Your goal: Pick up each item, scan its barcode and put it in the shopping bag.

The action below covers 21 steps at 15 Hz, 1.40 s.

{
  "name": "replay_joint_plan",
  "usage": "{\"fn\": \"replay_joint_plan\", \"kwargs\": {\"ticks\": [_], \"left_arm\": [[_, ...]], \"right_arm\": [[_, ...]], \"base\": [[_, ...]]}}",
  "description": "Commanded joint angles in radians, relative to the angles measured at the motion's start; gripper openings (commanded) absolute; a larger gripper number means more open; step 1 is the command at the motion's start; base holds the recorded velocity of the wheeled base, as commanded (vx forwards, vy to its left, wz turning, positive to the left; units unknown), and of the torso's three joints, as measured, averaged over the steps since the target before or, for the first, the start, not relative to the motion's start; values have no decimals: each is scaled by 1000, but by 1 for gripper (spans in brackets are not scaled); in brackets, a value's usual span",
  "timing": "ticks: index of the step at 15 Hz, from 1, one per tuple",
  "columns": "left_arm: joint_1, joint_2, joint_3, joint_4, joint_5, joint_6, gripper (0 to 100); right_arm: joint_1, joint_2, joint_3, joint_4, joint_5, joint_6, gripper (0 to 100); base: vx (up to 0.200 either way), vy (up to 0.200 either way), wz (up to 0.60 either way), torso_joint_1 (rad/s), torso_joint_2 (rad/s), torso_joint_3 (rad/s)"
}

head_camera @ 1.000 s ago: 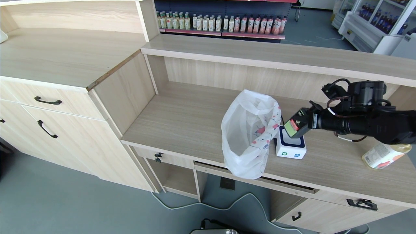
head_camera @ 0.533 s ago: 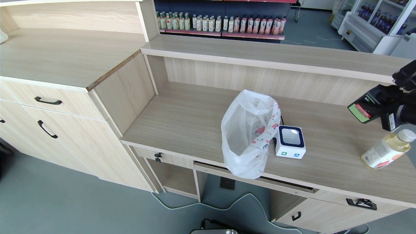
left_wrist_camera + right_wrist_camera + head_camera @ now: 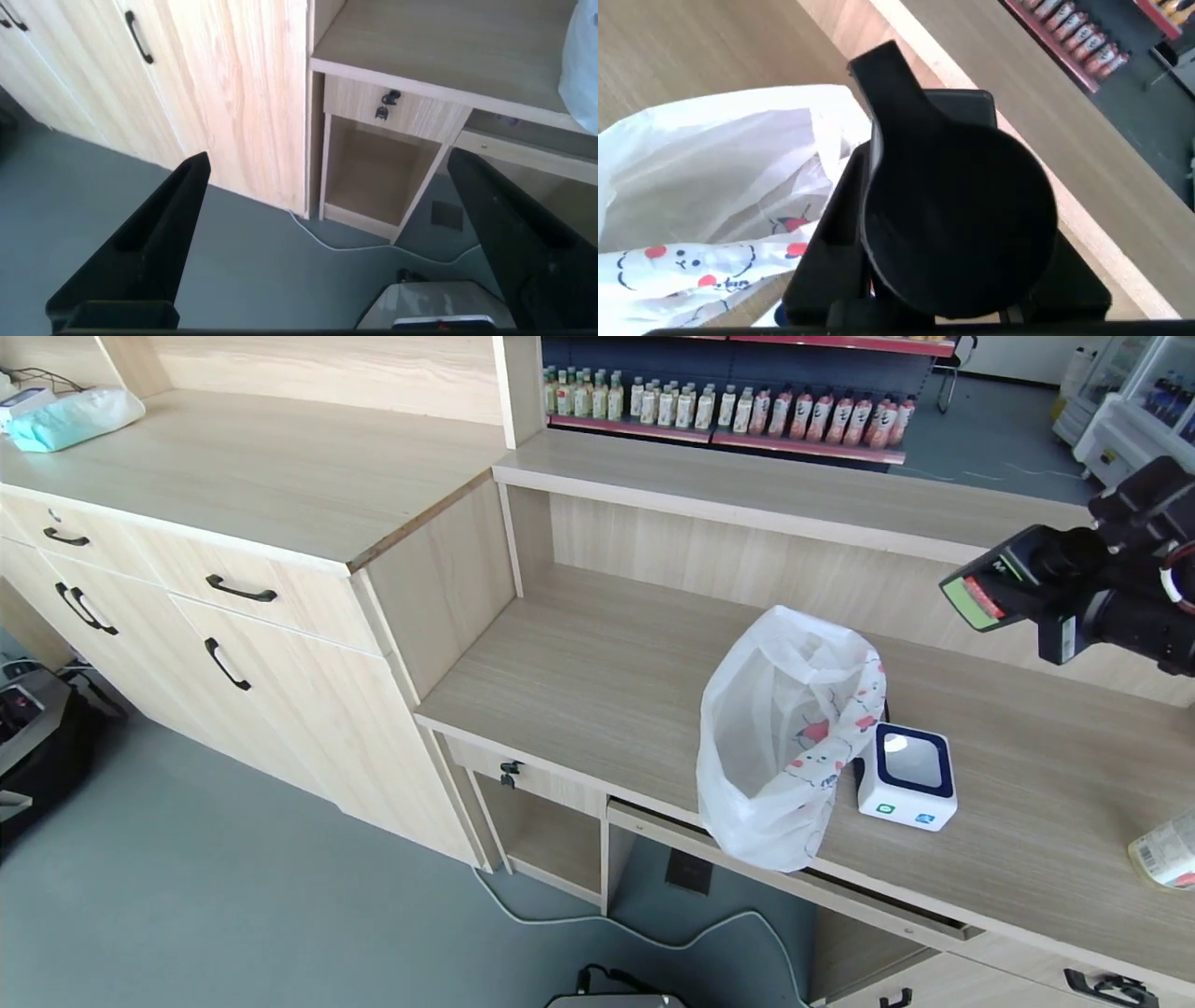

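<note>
A white shopping bag (image 3: pixel 794 737) with red prints stands open at the counter's front edge; the bag (image 3: pixel 719 187) lies left of the held item in the right wrist view. Just right of it sits a white barcode scanner (image 3: pixel 907 777) with a dark blue window. My right gripper (image 3: pixel 1032 581) is shut on a black package (image 3: pixel 990 590) with a green and red end, high above the counter, right of the bag. The package's round black back (image 3: pixel 957 224) faces the wrist camera. My left gripper (image 3: pixel 327 163) hangs open over the floor beside the cabinet.
A bottle (image 3: pixel 1165 851) with pale liquid stands at the counter's right edge. A raised ledge (image 3: pixel 747 490) runs behind the counter (image 3: pixel 597 681). Drawers with black handles (image 3: pixel 241 590) stand to the left. A cable (image 3: pixel 635 933) trails on the floor.
My right gripper carried the black package from just above the scanner up and away to the right. The head camera has shifted, so the counter and bag sit further right in the picture.
</note>
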Motion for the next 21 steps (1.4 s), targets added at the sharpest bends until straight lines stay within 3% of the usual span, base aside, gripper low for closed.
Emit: {"fn": "replay_joint_plan", "kwargs": {"ticks": [1, 4, 6, 21], "left_arm": [[0, 0, 0, 0, -1, 0, 100], [0, 0, 0, 0, -1, 0, 100], [0, 0, -1, 0, -1, 0, 100], [0, 0, -1, 0, -1, 0, 100]], "right_arm": [[96, 225, -95, -27, -1, 68, 0], [151, 389, -164, -27, -3, 284, 0], [154, 470, -195, -27, -11, 335, 0], [163, 694, -296, -32, -60, 335, 0]], "base": [[0, 0, 0, 0, 0, 0], [0, 0, 0, 0, 0, 0], [0, 0, 0, 0, 0, 0], [0, 0, 0, 0, 0, 0]]}}
